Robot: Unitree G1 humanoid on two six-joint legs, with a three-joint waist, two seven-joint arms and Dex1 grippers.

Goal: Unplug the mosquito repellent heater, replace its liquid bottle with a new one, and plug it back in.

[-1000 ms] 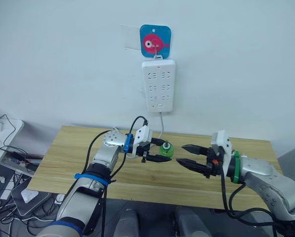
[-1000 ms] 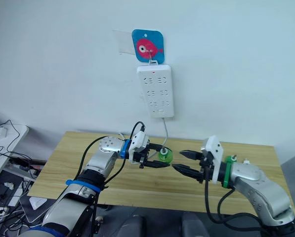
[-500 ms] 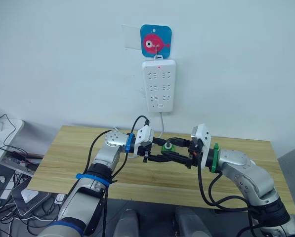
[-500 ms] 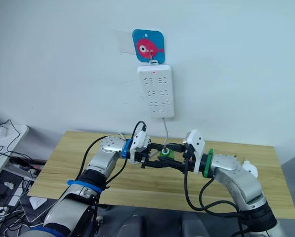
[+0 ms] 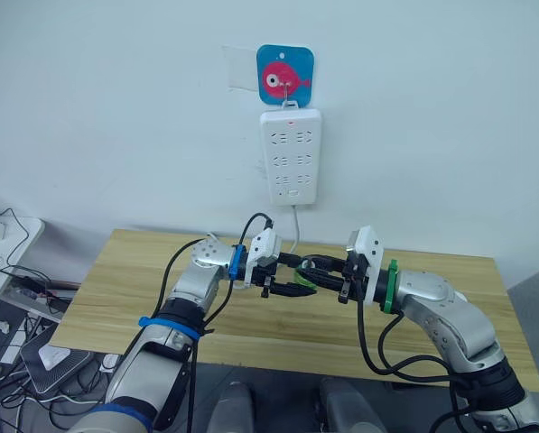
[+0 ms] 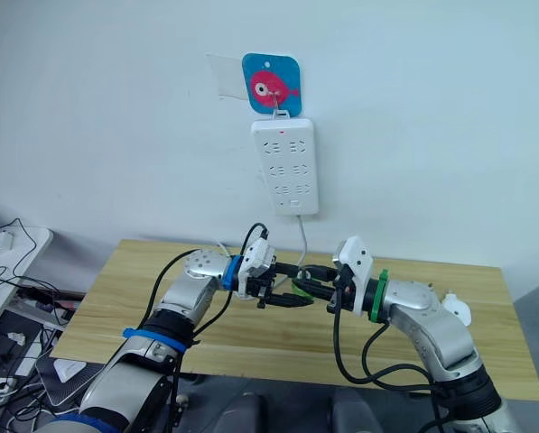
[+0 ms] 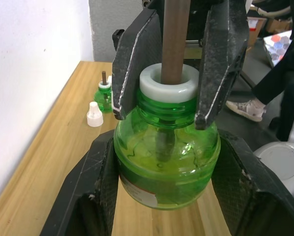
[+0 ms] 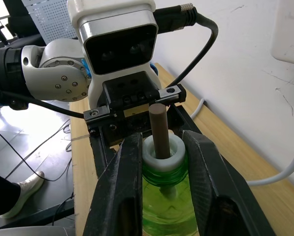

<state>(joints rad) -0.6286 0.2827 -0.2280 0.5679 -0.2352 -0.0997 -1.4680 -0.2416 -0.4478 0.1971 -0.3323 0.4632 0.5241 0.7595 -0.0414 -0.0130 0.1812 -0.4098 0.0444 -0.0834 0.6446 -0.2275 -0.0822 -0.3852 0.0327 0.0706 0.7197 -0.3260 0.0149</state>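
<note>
The left gripper (image 5: 292,275) and the right gripper (image 5: 316,276) meet above the light wooden surface (image 5: 143,298), both around one small green translucent liquid bottle (image 7: 167,157) with a white collar and a brown wick rod (image 8: 159,129); the left fingers (image 7: 95,196) clasp the round body of the bottle from both sides, and the right fingers (image 8: 123,182) are narrowed onto its neck just under the white collar, touching it on either side; the bottle is held off the surface between the two wrists.

On the wall behind hangs a long white power strip (image 5: 290,155) under a blue square hook plate with a pink fish (image 5: 284,74), its cable dropping toward the surface.

In the left wrist view a second small green bottle with a dark wick (image 7: 104,94) stands near the wall edge of the surface, with a small white cap (image 7: 94,114) just beside it; a small white rounded plastic object (image 6: 458,309), possibly the mosquito repellent heater, lies on the surface beside the right forearm, well apart from the held bottle.
</note>
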